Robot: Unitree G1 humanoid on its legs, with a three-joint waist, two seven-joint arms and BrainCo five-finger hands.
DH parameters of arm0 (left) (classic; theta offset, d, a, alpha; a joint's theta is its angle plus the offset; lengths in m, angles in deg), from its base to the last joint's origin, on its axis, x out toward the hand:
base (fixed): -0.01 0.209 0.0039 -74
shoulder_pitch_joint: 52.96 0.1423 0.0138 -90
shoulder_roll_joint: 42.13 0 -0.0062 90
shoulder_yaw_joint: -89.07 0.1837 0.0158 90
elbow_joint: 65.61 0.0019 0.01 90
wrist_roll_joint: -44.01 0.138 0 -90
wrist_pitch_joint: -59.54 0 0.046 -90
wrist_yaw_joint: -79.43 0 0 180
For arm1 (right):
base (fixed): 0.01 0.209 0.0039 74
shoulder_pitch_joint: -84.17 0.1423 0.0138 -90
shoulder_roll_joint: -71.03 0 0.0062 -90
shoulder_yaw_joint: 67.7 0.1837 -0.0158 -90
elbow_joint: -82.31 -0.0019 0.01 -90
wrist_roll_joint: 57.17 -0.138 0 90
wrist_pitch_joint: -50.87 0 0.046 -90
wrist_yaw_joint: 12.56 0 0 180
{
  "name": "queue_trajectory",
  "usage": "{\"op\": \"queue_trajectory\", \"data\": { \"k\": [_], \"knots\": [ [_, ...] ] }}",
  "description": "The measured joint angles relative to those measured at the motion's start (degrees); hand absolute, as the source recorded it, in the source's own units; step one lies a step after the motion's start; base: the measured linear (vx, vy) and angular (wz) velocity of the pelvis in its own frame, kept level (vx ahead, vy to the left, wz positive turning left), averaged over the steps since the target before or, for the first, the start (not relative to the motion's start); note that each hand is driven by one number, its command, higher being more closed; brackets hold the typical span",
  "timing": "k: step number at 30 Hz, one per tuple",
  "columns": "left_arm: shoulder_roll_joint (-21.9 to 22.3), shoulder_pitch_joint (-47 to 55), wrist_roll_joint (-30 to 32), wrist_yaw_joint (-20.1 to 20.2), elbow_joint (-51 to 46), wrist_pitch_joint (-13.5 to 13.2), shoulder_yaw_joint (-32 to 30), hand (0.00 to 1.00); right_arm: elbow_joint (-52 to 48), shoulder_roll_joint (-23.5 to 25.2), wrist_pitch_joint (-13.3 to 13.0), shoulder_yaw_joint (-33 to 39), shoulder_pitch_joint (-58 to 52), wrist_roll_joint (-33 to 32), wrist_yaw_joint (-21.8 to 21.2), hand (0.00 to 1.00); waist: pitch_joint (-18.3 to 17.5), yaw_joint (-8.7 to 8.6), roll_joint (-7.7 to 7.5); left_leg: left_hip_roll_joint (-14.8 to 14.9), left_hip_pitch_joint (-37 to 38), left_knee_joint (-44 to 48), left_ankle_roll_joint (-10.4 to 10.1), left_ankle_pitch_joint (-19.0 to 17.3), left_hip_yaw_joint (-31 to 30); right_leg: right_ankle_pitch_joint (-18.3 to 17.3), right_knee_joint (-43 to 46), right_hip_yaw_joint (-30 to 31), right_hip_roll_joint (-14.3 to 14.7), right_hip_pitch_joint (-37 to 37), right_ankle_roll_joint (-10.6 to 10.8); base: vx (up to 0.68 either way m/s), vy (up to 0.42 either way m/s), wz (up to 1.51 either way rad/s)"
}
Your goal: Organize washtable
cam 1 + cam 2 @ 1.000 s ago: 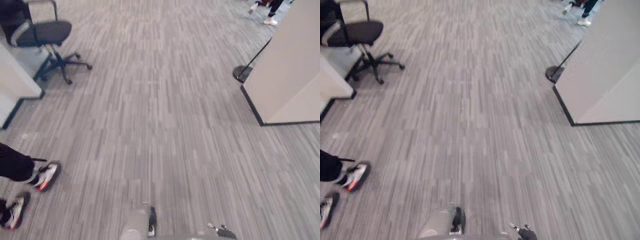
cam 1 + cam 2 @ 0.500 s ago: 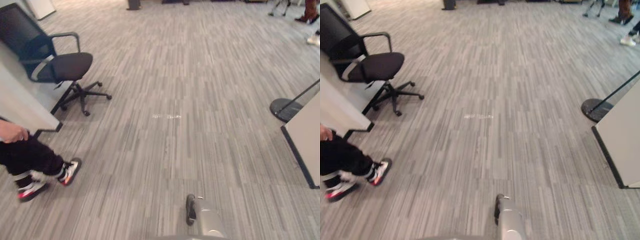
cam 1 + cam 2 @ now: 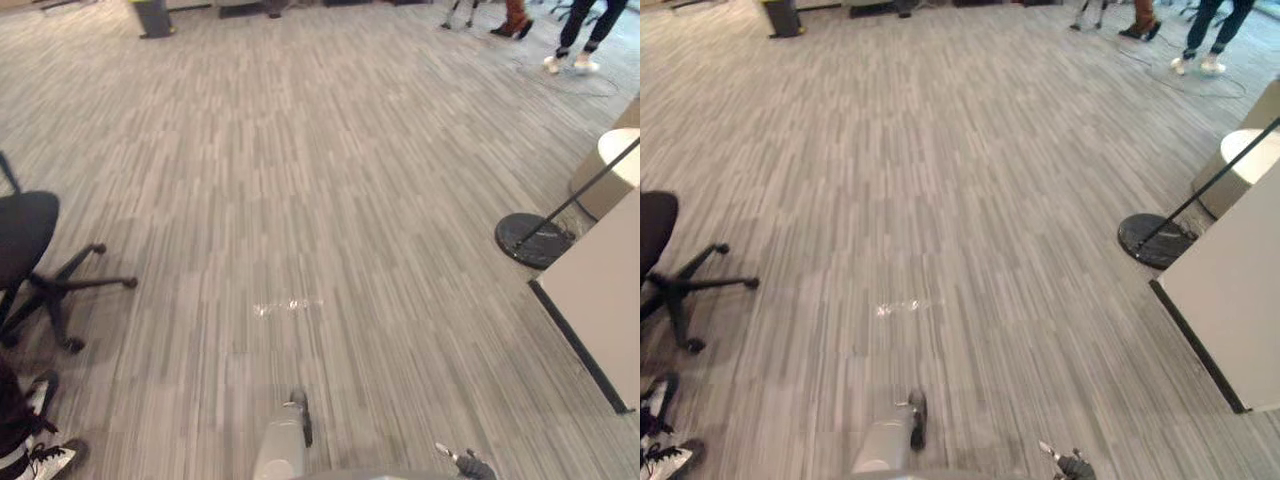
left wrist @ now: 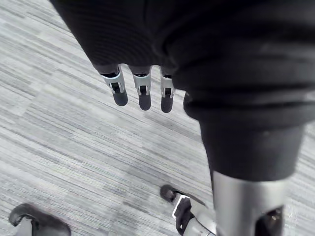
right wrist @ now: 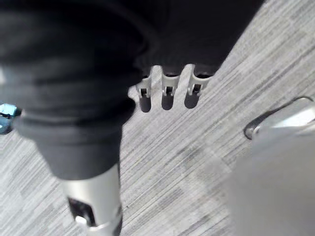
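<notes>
No washtable or any of its things is in view; grey striped carpet (image 3: 320, 180) spreads ahead. In the left wrist view my left hand (image 4: 144, 96) hangs over the carpet with its fingers relaxed and nothing in them. In the right wrist view my right hand (image 5: 167, 98) hangs the same way, fingers loose and holding nothing.
A black office chair (image 3: 25, 250) stands at the left edge, with a person's shoe (image 3: 45, 460) near the lower left corner. At the right are a white partition (image 3: 600, 300), a round black pole base (image 3: 530, 240) and a pale round stand (image 3: 615, 165). People's legs (image 3: 585, 35) show far back right.
The whole picture has shifted, so the camera has moved: the chair and the person's legs now sit further left and lower, and the far end of the room shows.
</notes>
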Motion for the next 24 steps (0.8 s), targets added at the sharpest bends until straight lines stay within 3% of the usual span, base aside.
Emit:
{"op": "queue_trajectory", "data": {
  "k": [1,2,3,4,5,6,8,10,11,12,13,14,16,17,18,19,20,22,23,24],
  "knots": [
    [-0.96,-0.20,-0.06,-0.02,0.18,0.00,-0.08,0.00,0.63,0.46,-0.02,0.28,-0.08,0.03,-0.10,0.00,0.12,-0.23,-1.48,-1.34,0.53,0.88,0.80,-1.63,0.52,1.53,6.68,0.33,-1.42,-2.46,1.35,0.76,0.318,0.33],
    [-2.64,-1.31,-0.06,-0.16,0.44,0.33,-0.17,0.00,2.14,1.33,0.34,0.76,-0.24,-0.02,-0.18,0.00,0.88,-0.29,-3.11,-3.90,2.10,2.97,2.94,-4.60,1.79,8.82,19.14,1.23,-3.43,-7.13,2.27,0.75,0.281,0.29],
    [-2.89,-1.62,-0.04,-0.04,0.33,0.37,0.07,0.00,2.98,1.52,0.57,2.48,0.13,-0.21,-0.20,0.00,2.33,-0.40,-3.61,-5.69,6.29,3.78,4.74,-7.80,2.18,16.25,30.41,1.13,-4.67,-10.76,4.42,0.86,0.286,0.22],
    [-2.67,-1.63,0.31,-0.01,0.36,0.43,0.12,0.00,3.01,1.26,0.57,2.54,0.30,-0.25,-0.31,0.00,2.89,-0.58,-3.21,-5.92,9.04,3.75,5.45,-9.00,2.09,16.23,34.69,0.31,-4.54,-12.03,4.19,0.68,0.183,0.01],
    [-2.36,-1.53,1.83,0.18,0.58,0.91,0.78,0.00,2.65,0.81,0.34,2.25,0.17,-0.25,-0.65,0.00,3.42,-1.23,-1.95,-5.92,14.90,1.90,6.73,-10.16,1.74,12.68,39.76,-2.77,-4.40,-14.45,0.96,0.73,0.187,-0.04],
    [-2.35,-1.15,3.10,0.57,0.74,0.99,1.35,0.00,1.06,0.54,-0.19,1.69,-0.32,-0.19,-1.13,0.00,3.12,-1.86,-0.71,-5.71,20.24,-2.67,6.75,-10.14,1.30,9.62,39.60,-7.32,-4.35,-17.57,-0.49,0.57,0.143,-0.03],
    [-1.94,-1.24,3.75,1.27,0.64,0.76,1.60,0.00,-0.13,0.27,-0.53,0.32,-0.53,-0.20,-1.35,0.00,3.13,-2.17,0.94,-4.71,26.08,-8.47,6.52,-10.00,1.24,6.65,33.04,-11.87,-3.78,-21.04,-1.91,0.42,0.104,-0.02],
    [-1.27,-1.39,3.83,1.23,0.00,0.73,0.80,0.00,-1.35,-0.02,-0.26,0.07,-1.18,0.03,-1.35,0.00,3.09,-2.95,1.55,-3.96,30.56,-11.97,6.08,-10.13,0.99,4.99,19.46,-14.37,-2.80,-25.19,-1.41,0.55,0.064,0.16],
    [-0.52,-1.33,4.00,1.12,-0.40,0.74,-1.26,0.00,-1.47,0.01,-0.13,-0.39,-2.08,0.05,-1.33,0.00,3.08,-3.33,1.68,-3.45,32.04,-12.17,3.47,-11.03,0.72,5.57,10.29,-14.80,-1.54,-25.87,-1.23,0.60,-0.003,0.37],
    [-0.10,-0.89,4.40,1.16,-0.82,0.77,-2.96,0.00,-1.95,0.47,0.07,-1.23,-3.25,0.15,-1.27,0.00,2.92,-3.11,1.42,-3.40,33.09,-11.81,1.66,-12.05,0.64,9.55,2.64,-14.79,-0.84,-25.43,-2.50,0.63,-0.053,0.42],
    [-0.06,-0.03,4.56,1.15,-2.61,0.77,-4.97,0.00,-2.65,1.09,0.31,-3.39,-5.29,0.34,-1.10,0.00,2.10,-2.82,-0.41,-4.35,33.95,-10.97,-0.35,-13.20,0.54,18.36,-4.15,-14.73,-0.61,-25.38,-4.44,0.55,-0.092,0.30],
    [0.32,-0.03,4.75,0.92,-2.93,0.80,-6.05,0.00,-2.94,1.08,0.37,-4.21,-5.92,0.23,-0.67,0.00,1.96,-2.64,-0.47,-4.35,34.23,-10.10,-1.12,-13.70,0.32,15.67,-3.64,-15.13,-0.87,-25.05,-4.32,0.55,-0.113,0.10],
    [2.86,-0.88,5.01,0.64,-4.71,0.73,-7.05,0.00,-4.27,-0.99,0.50,-6.66,-7.12,1.06,-0.55,0.00,1.10,-1.96,2.44,-0.86,32.91,-4.76,-3.46,-12.80,0.19,14.23,-4.90,-16.43,1.28,-22.60,-5.05,0.49,-0.085,0.04],
    [3.06,-1.07,4.91,0.62,-4.93,0.56,-6.83,0.00,-4.68,-1.05,0.55,-6.72,-7.26,1.24,-0.41,0.00,1.01,-2.06,2.51,-0.61,32.02,-2.61,-4.54,-12.15,-0.04,13.25,-5.27,-16.61,1.34,-22.05,-5.04,0.43,-0.083,0.15],
    [3.05,-1.53,4.86,-0.07,-4.94,0.36,-6.81,0.00,-5.03,-1.09,0.84,-6.70,-7.42,1.40,-0.11,0.00,1.07,-1.89,2.61,-0.04,28.92,4.49,-6.86,-10.68,-0.11,11.40,-5.61,-16.84,1.35,-21.06,-5.22,0.38,-0.087,0.23],
    [3.06,-1.74,4.81,-0.43,-4.87,0.32,-6.33,0.00,-5.27,-1.24,1.24,-6.54,-7.48,1.40,-0.05,0.00,1.34,-1.87,2.32,2.27,25.10,11.41,-6.15,-11.64,0.79,10.39,-6.46,-17.79,1.31,-19.34,-5.54,0.34,-0.071,0.30],
    [2.98,-1.76,4.74,-0.50,-4.92,0.28,-6.01,0.00,-5.27,-1.23,1.58,-6.53,-7.48,1.43,0.01,0.00,1.19,-1.88,2.61,3.63,23.97,12.61,-5.11,-12.24,1.67,10.34,-7.34,-18.40,1.31,-17.96,-5.58,0.31,-0.043,0.42],
    [2.70,-1.46,4.09,-1.59,-6.15,0.08,-5.66,0.00,-5.29,-0.98,1.66,-6.50,-6.97,1.50,0.27,0.00,1.33,-1.16,0.49,7.16,21.97,6.91,-4.16,-12.77,5.96,10.38,-9.46,-19.32,-0.27,-14.08,-5.52,0.21,-0.005,0.27],
    [2.72,-1.35,3.81,-1.64,-6.17,0.02,-5.58,0.00,-5.24,-0.98,1.65,-6.46,-6.70,1.51,0.32,0.00,1.25,-0.88,0.33,7.28,21.88,2.99,-4.44,-12.54,6.15,10.35,-9.41,-19.25,-0.64,-14.09,-5.45,0.07,0.039,0.01],
    [3.00,-1.31,3.57,-1.62,-5.97,0.03,-4.98,0.00,-5.74,-1.30,1.26,-6.33,-6.67,1.54,0.41,0.00,0.48,-0.43,1.42,7.52,21.41,-5.98,-5.51,-6.26,5.71,9.97,-9.31,-18.93,-0.29,-14.22,-4.22,0.08,0.106,-0.13]
  ]
}}
